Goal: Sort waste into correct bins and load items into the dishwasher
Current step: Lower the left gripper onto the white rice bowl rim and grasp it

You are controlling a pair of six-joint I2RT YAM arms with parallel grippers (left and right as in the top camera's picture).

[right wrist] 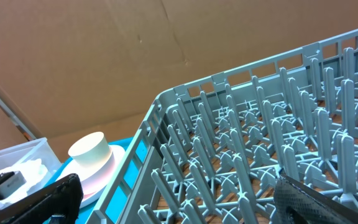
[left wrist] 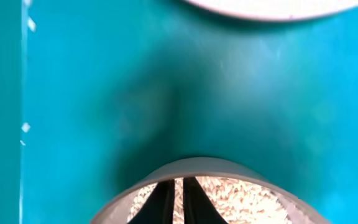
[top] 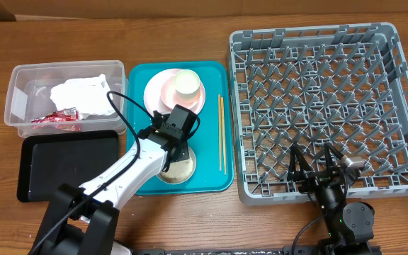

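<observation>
Overhead: clear tub (top: 20, 106) upper left holds napkin (top: 83, 95) and red packet (top: 59, 117), so that waste looks sorted. Black tray (top: 66, 163) below it is bare. Dish rack (top: 324, 106) at right has nothing loaded. Plates (top: 163, 92), cup (top: 188, 83), chopsticks (top: 221, 131) and bowl (top: 183, 170) all sit on teal tray (top: 211, 180) at centre. Left gripper (top: 178, 152) is over bowl.

Left wrist: fingers (left wrist: 165, 202) almost together with thin slit between, nothing seen gripped. Tips are inside bowl above rice (left wrist: 241, 196). Rice not yet binned.

Right wrist: right gripper (right wrist: 179, 186) is spread wide and empty, hovering at rack corner. All dish loading remains.
</observation>
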